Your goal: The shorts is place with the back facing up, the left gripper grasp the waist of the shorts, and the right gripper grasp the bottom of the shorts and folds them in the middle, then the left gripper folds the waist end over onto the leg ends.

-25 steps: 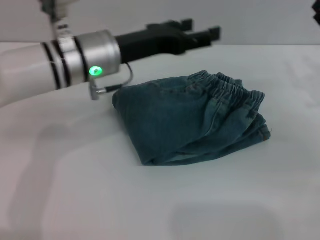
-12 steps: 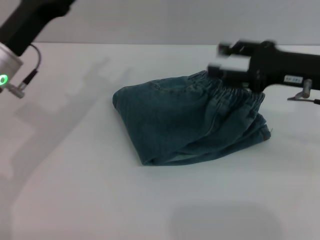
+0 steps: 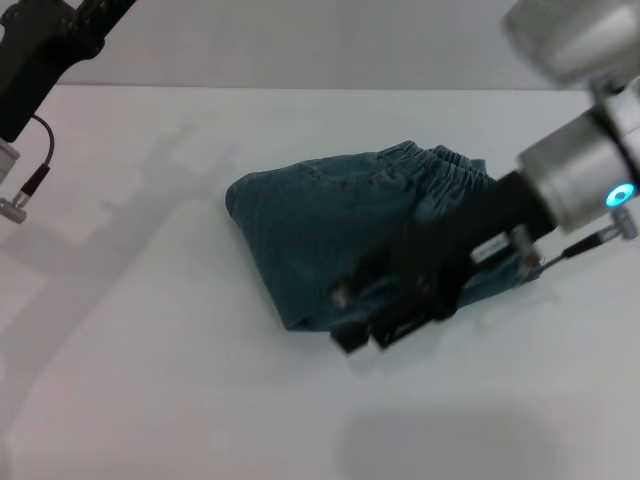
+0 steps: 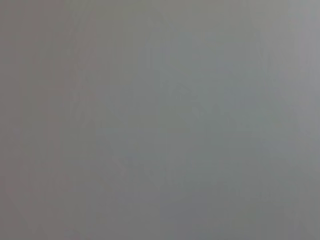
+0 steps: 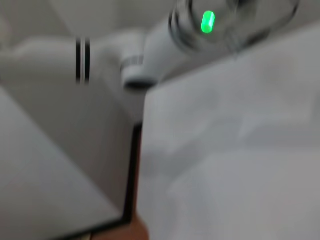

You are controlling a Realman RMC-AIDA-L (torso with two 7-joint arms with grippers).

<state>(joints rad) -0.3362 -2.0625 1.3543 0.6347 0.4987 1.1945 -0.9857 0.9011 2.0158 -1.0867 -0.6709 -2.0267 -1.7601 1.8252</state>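
The shorts (image 3: 320, 225) lie folded into a compact blue denim bundle in the middle of the white table (image 3: 180, 380) in the head view. The ruffled waist of the shorts (image 3: 455, 168) rests on top at the far right of the bundle. A stitched hem edge (image 3: 527, 262) peeks out beneath it. My right gripper (image 3: 362, 318) reaches in from the right, low over the bundle's near edge, motion-blurred, its fingers apart and holding nothing. My left gripper (image 3: 45, 45) is raised at the top left, far from the shorts, its tips cut off by the frame.
A thin black cable (image 3: 35, 180) hangs from the left arm. The right wrist view shows the left arm's white forearm (image 5: 100, 55) with a green light (image 5: 207, 22) and the table's edge (image 5: 132, 170). The left wrist view shows only plain grey.
The right arm has swung from beyond the waistband down across the shorts to their near edge. The left arm has drawn back and up to the top left. The shorts have not moved.
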